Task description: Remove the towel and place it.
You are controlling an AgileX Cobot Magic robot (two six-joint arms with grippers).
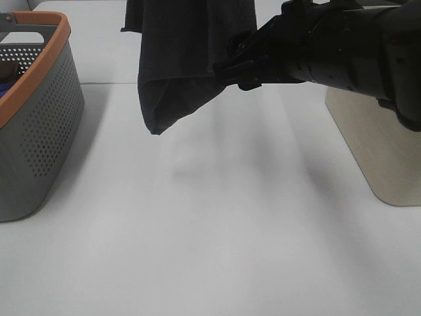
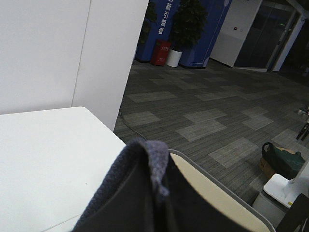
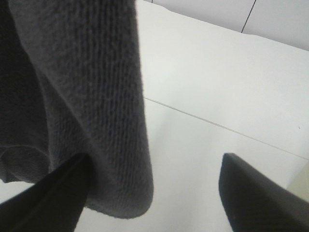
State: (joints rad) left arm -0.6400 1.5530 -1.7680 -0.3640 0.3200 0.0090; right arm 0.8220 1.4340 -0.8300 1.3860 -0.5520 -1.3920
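White table (image 1: 230, 230) under hanging towel (image 1: 187, 59); beyond, seemingly office carpet tiles (image 2: 203, 111).

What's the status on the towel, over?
Right gripper open beside towel. Left gripper holding up cloth. Towel hanging above table, not touching. Laundry basket off to the left, clear.

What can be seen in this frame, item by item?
towel: one, dark charcoal, hanging in the air over the table's far side
laundry basket: one, grey with orange rim, at the table's left edge
container: one, beige, on the table's right side
table: one, white, below the towel
potted plants: two, green, on the room floor beyond the table
right arm: one, black, reaching from the right to the towel
right claw: one, black, open, towel against one finger
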